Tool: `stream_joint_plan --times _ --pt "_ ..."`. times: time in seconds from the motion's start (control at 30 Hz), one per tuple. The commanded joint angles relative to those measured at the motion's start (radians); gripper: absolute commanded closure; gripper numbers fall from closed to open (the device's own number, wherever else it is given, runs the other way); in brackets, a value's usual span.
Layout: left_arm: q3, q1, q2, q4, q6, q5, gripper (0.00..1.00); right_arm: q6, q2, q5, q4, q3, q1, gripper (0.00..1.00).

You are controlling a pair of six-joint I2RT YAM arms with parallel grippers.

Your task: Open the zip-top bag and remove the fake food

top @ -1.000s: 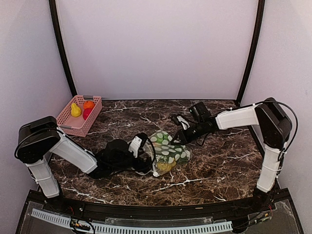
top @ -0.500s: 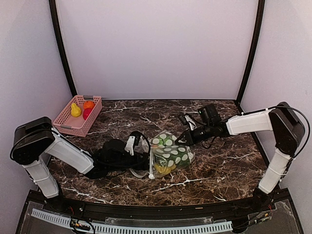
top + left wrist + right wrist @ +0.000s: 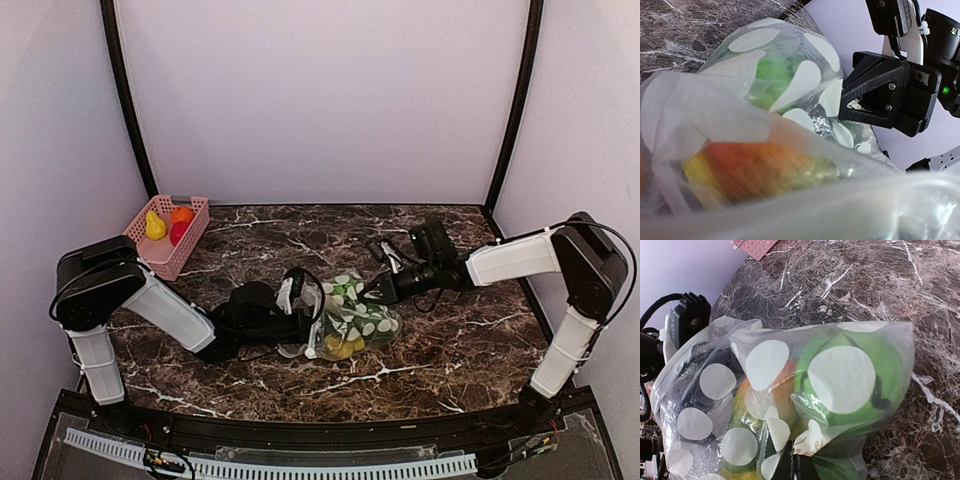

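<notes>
Plastic film, clear and crinkled, printed with pale rounds, forms the bag [image 3: 352, 315], which slumps near the middle of the dark marbled table [image 3: 450, 340]. Glossy plastic fruit [image 3: 342, 345] bulges inside it: yellow low down, an orange-red blur in the left wrist view, a round green lump in the right wrist view. At the table's ten o'clock corner a pink slotted basket [image 3: 140, 255] holds a yellow fruit [image 3: 155, 227], an orange fruit [image 3: 181, 214] and a red fruit [image 3: 178, 233].

The right arm stretches low from three o'clock. Its right gripper [image 3: 380, 289] is clamped tight on a fold of the bag at its two o'clock edge. The left arm lies low from eight o'clock, the left gripper [image 3: 303, 322] at the bag's nine o'clock mouth. Film drapes over its camera, so whether its fingers are spread or closed cannot be told.
</notes>
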Motion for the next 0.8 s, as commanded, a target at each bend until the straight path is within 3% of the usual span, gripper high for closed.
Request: stream_joint_plan --times 0.0,0.3,0.53,0.77 --pt "0.048 0.000 0.045 0.047 -0.044 0.055 0.22 0.011 -0.004 -0.047 0.070 -0.003 0.037 1.00" --pt "0.096 0.001 0.062 0.042 -0.019 0.063 0.24 -0.002 0.025 -0.053 0.070 0.005 0.082 1.00" --pt "0.033 0.009 0.024 0.070 -0.025 0.043 0.43 0.005 -0.025 -0.018 0.064 -0.031 0.015 1.00" --pt "-0.033 0.025 -0.070 -0.009 0.008 -0.002 0.47 0.002 -0.063 0.000 0.048 -0.056 -0.043 1.00"
